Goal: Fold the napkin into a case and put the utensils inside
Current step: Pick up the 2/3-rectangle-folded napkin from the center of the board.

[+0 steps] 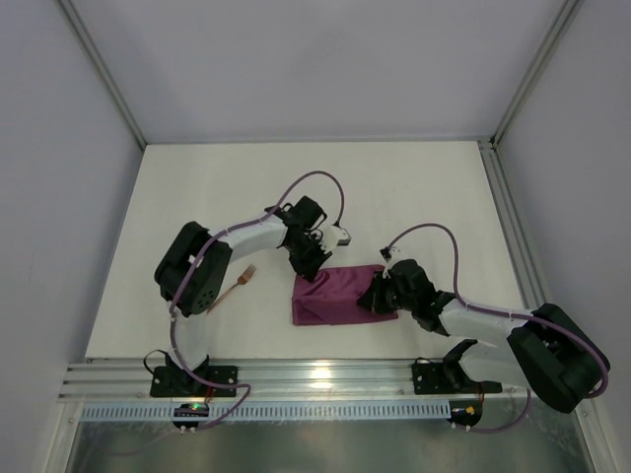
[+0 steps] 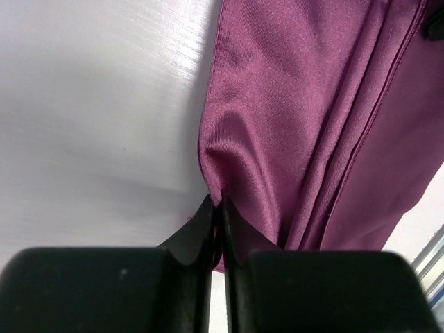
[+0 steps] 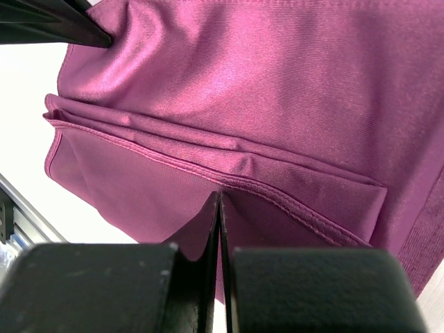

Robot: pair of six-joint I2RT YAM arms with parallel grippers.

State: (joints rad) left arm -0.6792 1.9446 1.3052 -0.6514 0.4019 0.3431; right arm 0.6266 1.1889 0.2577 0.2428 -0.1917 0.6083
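right gripper [image 1: 380, 296], lower right of centre in the top view, sits at the right end of the napkin [image 1: 333, 296]. Its fingers [image 3: 198, 229] are pressed together at the hem of the upper layer, and it looks like cloth is pinched between them. napkin lies mid-frame on the table [image 1: 197, 197] as a folded oblong, several layers stacked with the hems showing. fork [image 1: 243, 278] lies to its left, apart from it, close to the left arm; can't find any other utensils. left gripper [image 1: 308, 262] is at the cloth's upper-left corner, fingers [image 2: 198, 229] pressed together on a small pucker of edge.

risks:
- left bite is shallow, so a pull can slip it out and the fold drops open.
- can't tell how many layers each pinch holds. If it's one layer only, the stack shears and the pocket skews.
- arms pulling apart would flatten the folds.
- a left arm sweep could knock the fork.
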